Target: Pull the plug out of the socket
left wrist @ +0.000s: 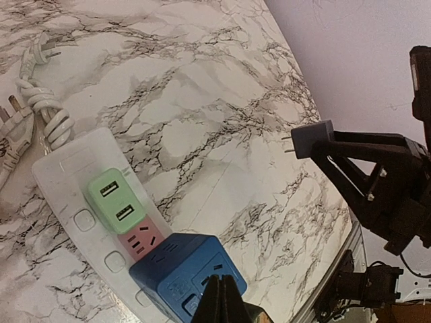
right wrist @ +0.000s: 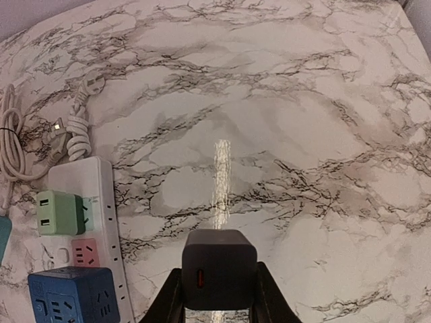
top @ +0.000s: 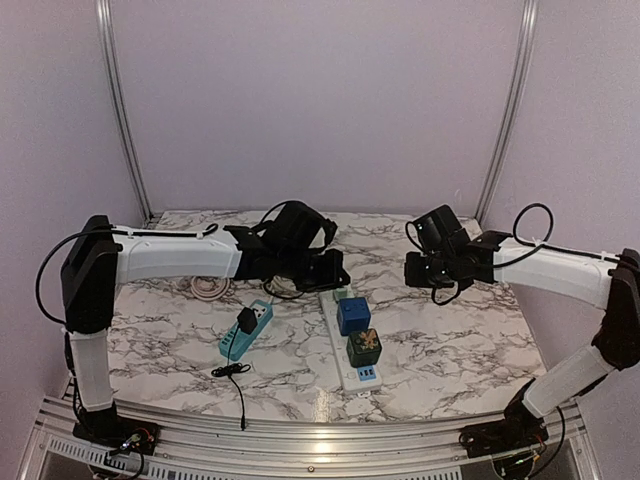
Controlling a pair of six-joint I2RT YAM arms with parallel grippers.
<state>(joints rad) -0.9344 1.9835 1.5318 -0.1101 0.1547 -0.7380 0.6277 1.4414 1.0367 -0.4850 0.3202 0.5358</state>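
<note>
My right gripper is shut on a black charger plug and holds it in the air above the marble, to the right of the white power strip. The plug's prongs are bare in the left wrist view. My left gripper is shut and empty, its tips over the blue cube adapter on the strip; I cannot tell if they touch it. In the top view the left gripper sits at the strip's far end.
On the strip are a green USB adapter, a pink socket, the blue cube and a dark green cube. A teal strip with a black plug lies to the left. Coiled white cord lies behind.
</note>
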